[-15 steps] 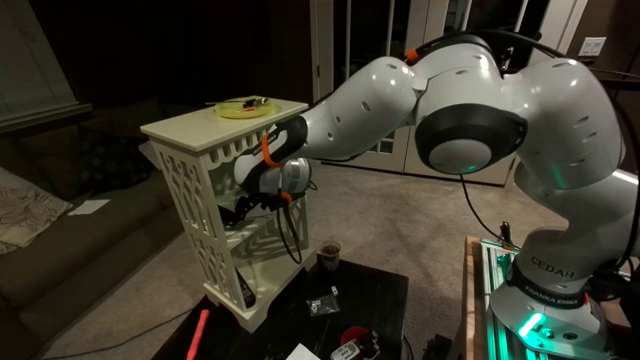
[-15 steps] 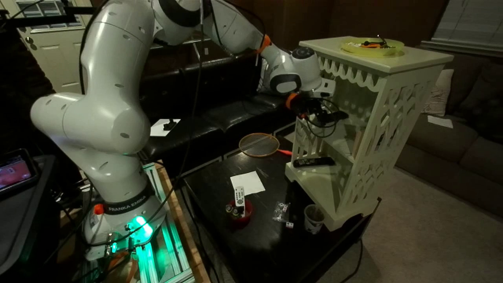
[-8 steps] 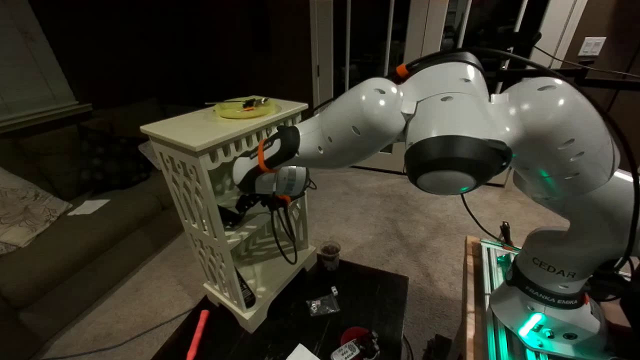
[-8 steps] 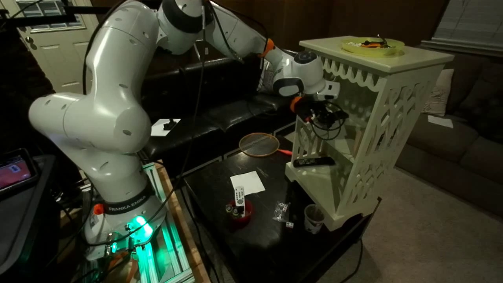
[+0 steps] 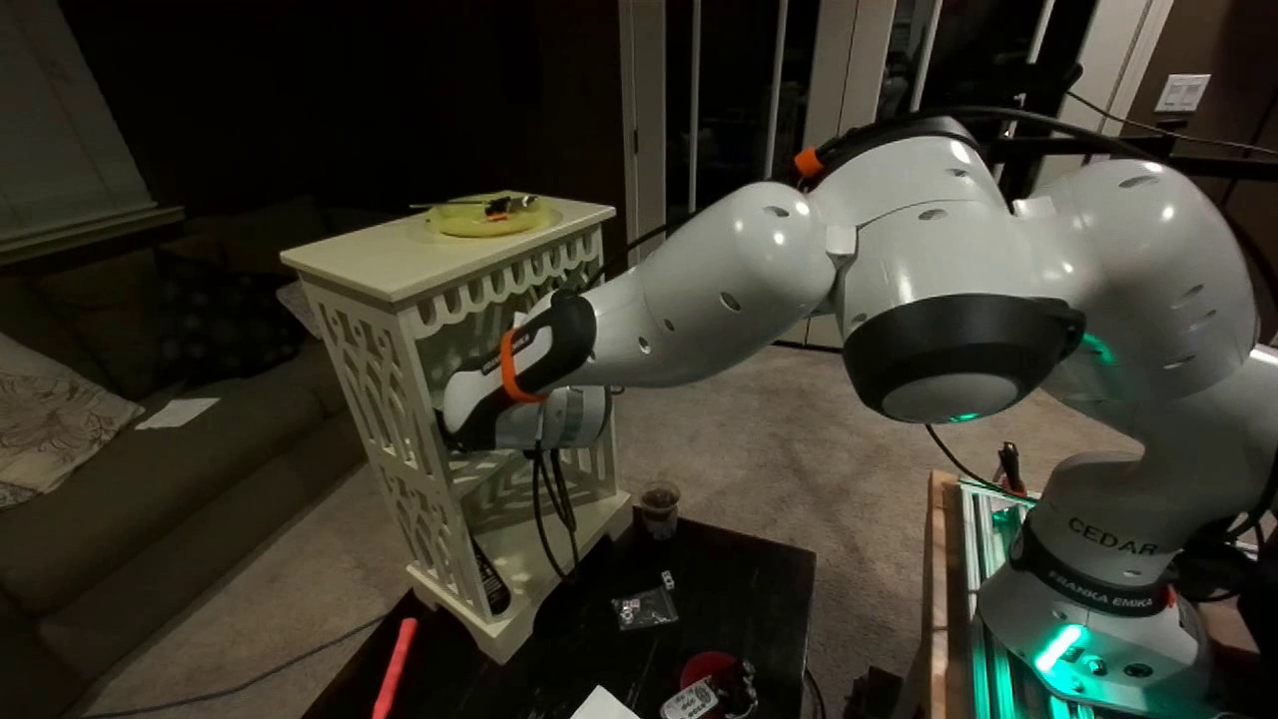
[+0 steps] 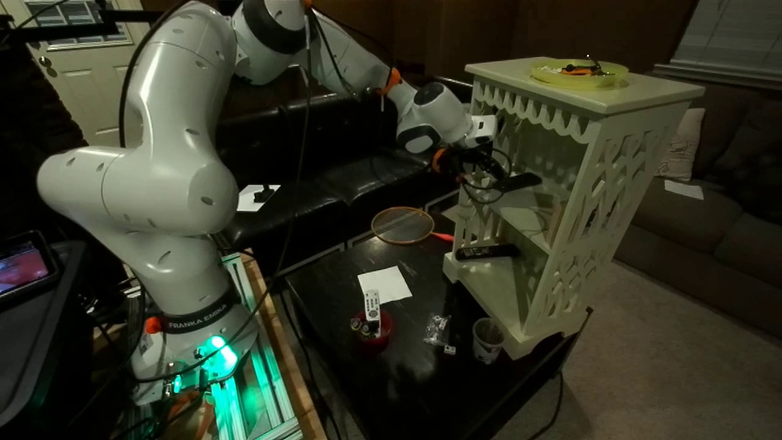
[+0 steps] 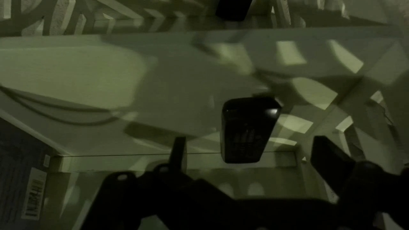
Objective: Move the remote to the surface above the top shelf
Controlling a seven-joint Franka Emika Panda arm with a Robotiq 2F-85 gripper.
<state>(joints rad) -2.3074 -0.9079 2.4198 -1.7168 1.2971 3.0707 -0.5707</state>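
The remote (image 7: 246,131), black and oblong, is in the stand's middle compartment in the wrist view. It also shows as a dark bar in an exterior view (image 6: 522,181); how it rests is unclear. My gripper (image 7: 250,139) is open, one finger on each side of the remote in the picture, with no contact visible. The gripper also shows in an exterior view (image 6: 489,164) at the stand's open front; elsewhere my wrist hides it. The stand's cream-white top board (image 5: 374,265) is above the gripper in both exterior views (image 6: 647,93).
A yellow dish (image 6: 580,78) holding small items sits on the top board. Another black remote (image 6: 487,252) lies on the lowest board. A barcoded book or box (image 7: 19,179) stands beside the gripper. Lattice sides (image 5: 374,399) and the shelf edge surround it. A cup (image 6: 489,340) stands nearby.
My wrist has moved lower and slightly left in an exterior view, and back out from the stand in the remaining exterior view. The remote and the stand have not visibly moved.
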